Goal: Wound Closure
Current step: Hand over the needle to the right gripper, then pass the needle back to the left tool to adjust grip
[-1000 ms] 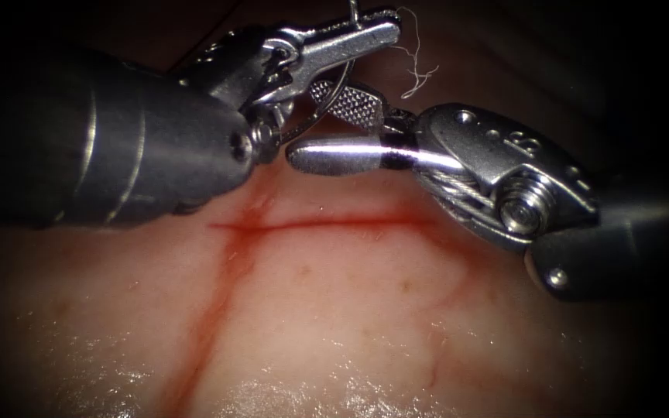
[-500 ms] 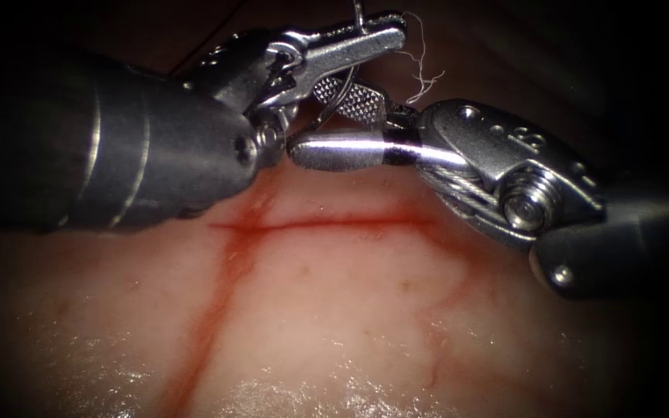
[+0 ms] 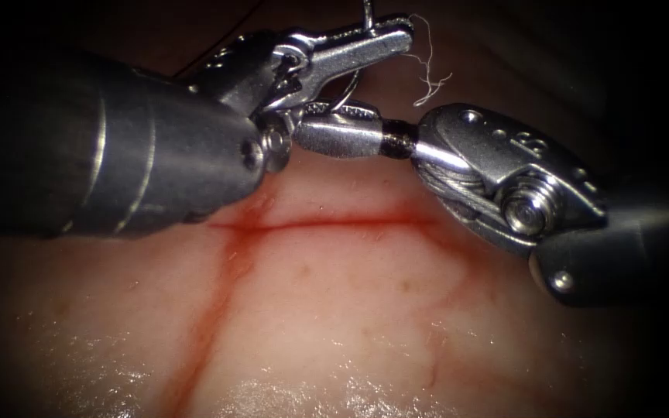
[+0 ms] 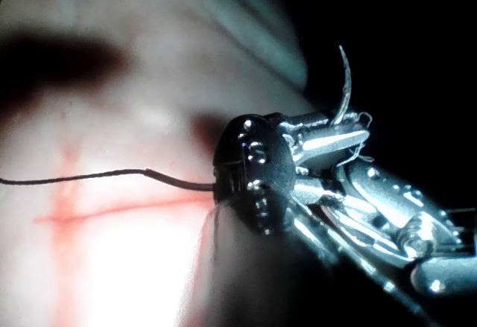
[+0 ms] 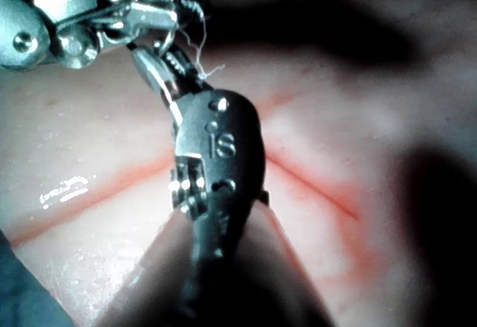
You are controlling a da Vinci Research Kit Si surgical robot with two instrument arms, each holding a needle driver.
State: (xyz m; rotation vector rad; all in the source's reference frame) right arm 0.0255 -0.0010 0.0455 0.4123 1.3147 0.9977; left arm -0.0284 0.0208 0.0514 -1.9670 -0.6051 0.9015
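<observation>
Both tools are meeting at 12 o'clock above the cut (image 3: 327,224): left tool (image 3: 350,42) is clamping the needle (image 3: 348,87) near one end, clear of the tissue (image 3: 334,325), and right tool (image 3: 334,128) is closing on its curve.

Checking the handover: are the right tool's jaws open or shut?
Shut: the right tool clamps the needle above the tissue.

dark surroundings, one bright pool of light

beyond the lit flesh-coloured surface (image 3: 334,325) everything falls to black; glare gleams wetly on the near edge of that surface.
</observation>
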